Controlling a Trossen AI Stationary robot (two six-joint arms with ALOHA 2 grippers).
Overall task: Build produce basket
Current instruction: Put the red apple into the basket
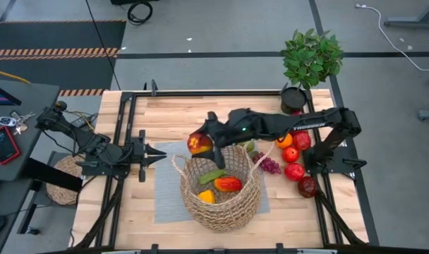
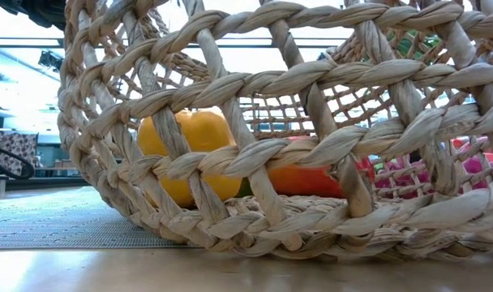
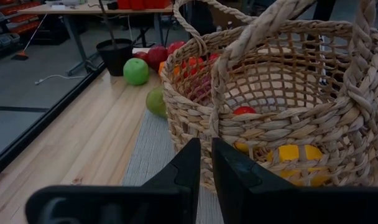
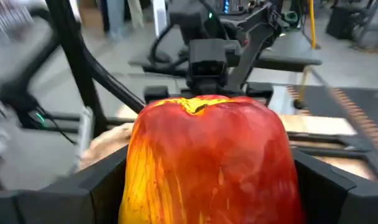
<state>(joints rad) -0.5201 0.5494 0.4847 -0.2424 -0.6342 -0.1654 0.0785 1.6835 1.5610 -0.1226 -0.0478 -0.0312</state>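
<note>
The tan wicker basket (image 1: 232, 206) stands on a grey mat (image 1: 166, 194) at mid-table, with a green piece (image 1: 213, 176), a red-orange piece (image 1: 227, 184) and a yellow piece (image 1: 206, 196) lying in it. My right gripper (image 1: 202, 143) reaches in from the table's right, shut on a red-and-yellow fruit (image 1: 199, 144) above the basket's far left rim. More produce lies right of the basket: red fruits (image 1: 294, 171), an orange one (image 1: 284, 140), purple grapes (image 1: 269, 165). My left gripper (image 1: 161, 154) waits shut, left of the basket (image 3: 288, 124). My right gripper pinches the red-and-yellow fruit (image 4: 207, 155) by its two opposite sides (image 4: 136, 180) between the two fingers (image 4: 83, 183). The fingers come nearly level from the table's right. The fruit is lifted clear, over the basket's far left rim.
A leafy plant in a black pot (image 1: 310, 60) stands at the far right corner. A green apple (image 3: 136, 71) and a second green fruit (image 3: 155, 101) lie beyond the basket. A flat woven mat (image 1: 63, 180) sits off the table's left side, behind my left arm.
</note>
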